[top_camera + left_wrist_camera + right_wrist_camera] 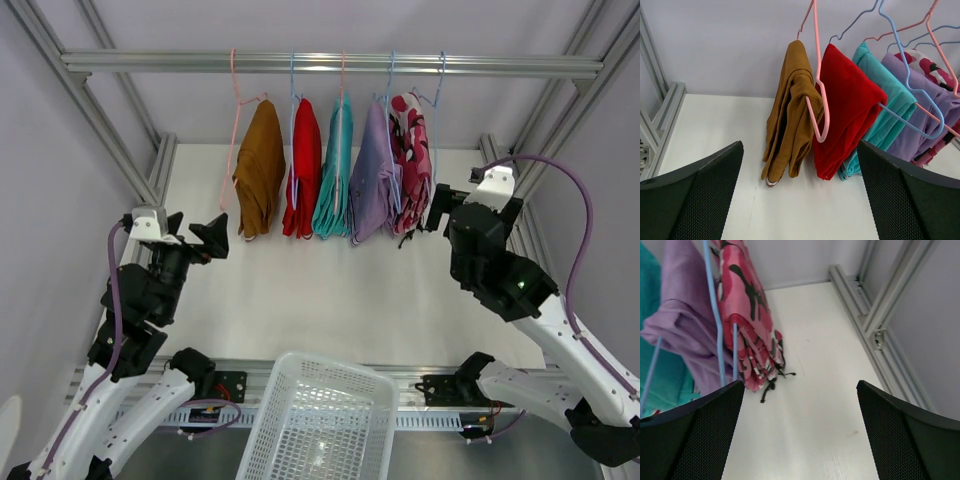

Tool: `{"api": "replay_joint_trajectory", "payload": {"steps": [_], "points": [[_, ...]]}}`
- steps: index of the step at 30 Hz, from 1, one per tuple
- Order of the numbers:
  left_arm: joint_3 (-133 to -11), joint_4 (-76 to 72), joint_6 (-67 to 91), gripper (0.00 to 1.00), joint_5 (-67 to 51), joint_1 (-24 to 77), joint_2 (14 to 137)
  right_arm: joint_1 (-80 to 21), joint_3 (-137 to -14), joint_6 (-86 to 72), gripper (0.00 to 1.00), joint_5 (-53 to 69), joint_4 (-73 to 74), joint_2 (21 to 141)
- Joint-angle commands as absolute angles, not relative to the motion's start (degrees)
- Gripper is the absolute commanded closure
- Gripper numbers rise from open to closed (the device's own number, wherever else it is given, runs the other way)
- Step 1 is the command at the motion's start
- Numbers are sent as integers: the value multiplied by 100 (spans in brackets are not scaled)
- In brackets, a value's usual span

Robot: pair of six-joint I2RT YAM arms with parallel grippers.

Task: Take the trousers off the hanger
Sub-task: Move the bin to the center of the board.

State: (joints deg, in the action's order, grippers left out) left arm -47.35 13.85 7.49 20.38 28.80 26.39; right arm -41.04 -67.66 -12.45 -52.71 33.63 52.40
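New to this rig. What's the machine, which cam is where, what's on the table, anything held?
Two robot arms are bolted at the near edge of the table, each ending in a two-finger pincer. The overhead picture looks down from above and behind them: left pincer, right pincer. The other two come from wrist cameras; the black shapes in their bottom corners are that pincer's own fingers. Five folded trousers hang on wire hangers from a rail: mustard-brown, red, teal, lilac, pink camouflage. A white basket sits at the near edge between the arms. Both pincers are open, holding nothing.
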Motion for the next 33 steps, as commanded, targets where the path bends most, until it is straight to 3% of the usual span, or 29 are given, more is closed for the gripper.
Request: {"api": "replay_joint_trajectory", "payload": {"steps": [1,5,10,14,18,21,33], "points": [[-4790,1204,712,0,2206,2848,2593,-4271,-6724,-1432,1,-6608,3102,5396],[-4808,1230,659,1,2092,2830,2575,-4289,-6592,-1005,1,-7180,2858,5510],[-4799,1187,703,1,2021,2786,2435,-4394,-6829,-457,1,-6653,3216,5607],[-4685,1081,659,1,2030,2786,2373,-4439,-6812,-939,1,-7461,3628,5389],[-4737,1204,492,0,1890,2777,2452,-4395,-6391,-748,0,-6295,3437,4564],[-4642,1134,492,1,1863,2690,2338,-4298,-6223,-931,0,-6257,3752,4570],[-4676,1116,1080,0,3215,2654,2890,-3973,-5792,-1336,1,-6461,3559,5510]]}}
